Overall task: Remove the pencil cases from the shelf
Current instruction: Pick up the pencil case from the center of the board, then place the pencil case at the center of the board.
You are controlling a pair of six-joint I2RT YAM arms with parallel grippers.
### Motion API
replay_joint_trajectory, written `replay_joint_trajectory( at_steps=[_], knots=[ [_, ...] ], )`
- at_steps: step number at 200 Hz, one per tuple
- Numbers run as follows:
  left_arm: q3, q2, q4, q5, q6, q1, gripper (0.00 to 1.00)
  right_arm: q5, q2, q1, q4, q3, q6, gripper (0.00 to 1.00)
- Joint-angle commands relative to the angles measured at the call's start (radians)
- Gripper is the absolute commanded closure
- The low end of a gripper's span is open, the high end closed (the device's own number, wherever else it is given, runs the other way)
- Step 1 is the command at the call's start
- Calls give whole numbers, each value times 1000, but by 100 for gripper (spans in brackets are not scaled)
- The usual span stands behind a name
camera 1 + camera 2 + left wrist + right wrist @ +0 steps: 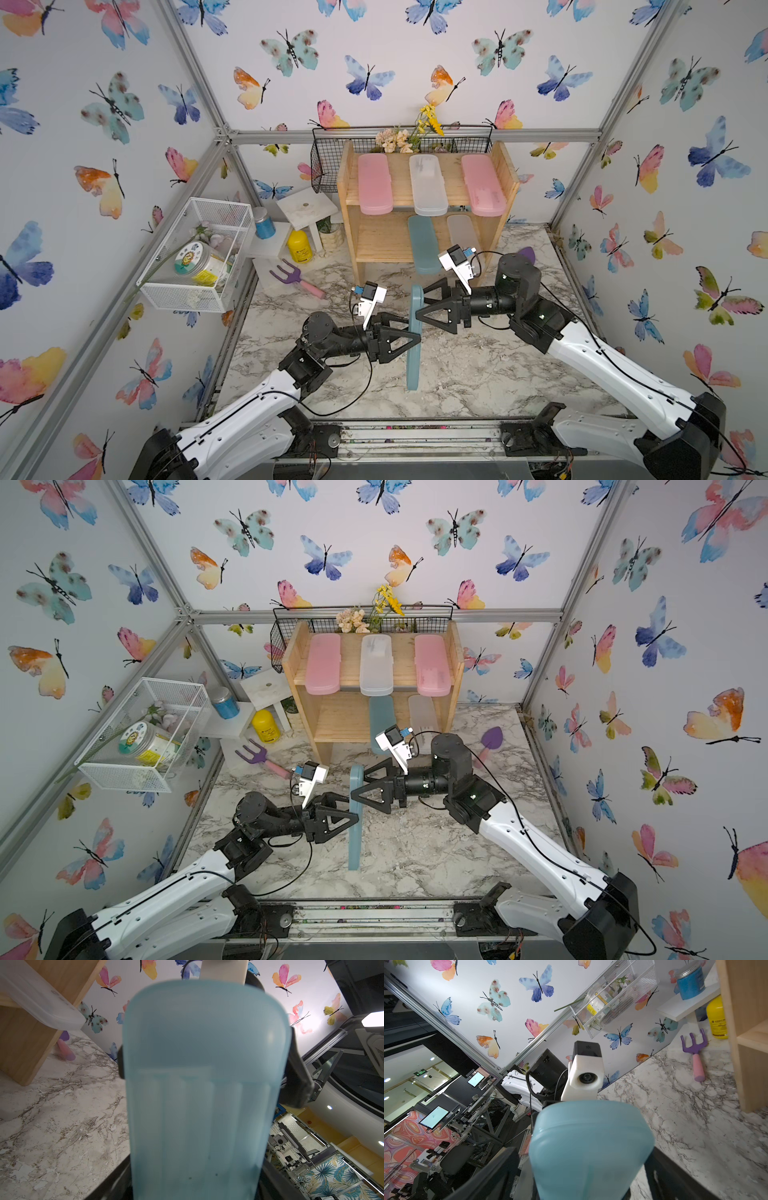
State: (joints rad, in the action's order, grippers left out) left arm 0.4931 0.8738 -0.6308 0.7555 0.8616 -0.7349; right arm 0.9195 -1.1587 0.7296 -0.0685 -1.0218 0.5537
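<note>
L: left gripper (414, 332) clamped across teal pencil case (413, 368), mid-length | case on edge between both grippers, over surface (478, 374), can't tell if touching | R: right gripper (419, 304) spread wide, straddling case's far end | shelf (509, 183) beyond right gripper, other pencil cases (428, 185) on both tiers

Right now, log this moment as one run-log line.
left tool: gripping teal case | right tool: open, straddling same case | shelf: five cases on it, three top tier, two lower tier
</note>
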Motion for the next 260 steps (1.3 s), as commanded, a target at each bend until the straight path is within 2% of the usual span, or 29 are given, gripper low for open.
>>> replay_joint_trajectory(
  at_steps=[1,60,105,128,138,148,169,204,220,244,260],
  knots=[
    [14,-6,-37,24,-5,0,26,-16,1,13,-43,9,1,1],
    [14,2,-39,20,-6,0,26,-1,0,15,-95,39,33,1],
    [9,7,-43,21,-8,0,25,4,-10,23,-98,41,38,15],
    [4,4,-43,15,-9,0,22,-9,-7,24,-92,49,37,26],
    [3,1,-37,9,-10,0,19,-19,-6,24,-76,47,31,28],
    [5,-2,-18,-1,-18,0,11,-39,-2,24,-40,40,14,28],
    [24,-21,92,-62,-65,0,0,-147,13,24,108,9,-52,27],
    [82,-53,403,-261,-175,0,1,-413,-3,21,474,-75,-184,23],
    [110,-71,542,-428,-204,0,1,-561,-26,10,637,-99,-215,23],
    [128,-99,690,-620,-215,1,1,-741,-64,-29,818,-67,-227,23],
    [120,-112,724,-683,-215,1,1,-794,-92,-84,873,-6,-231,22]
  ],
)
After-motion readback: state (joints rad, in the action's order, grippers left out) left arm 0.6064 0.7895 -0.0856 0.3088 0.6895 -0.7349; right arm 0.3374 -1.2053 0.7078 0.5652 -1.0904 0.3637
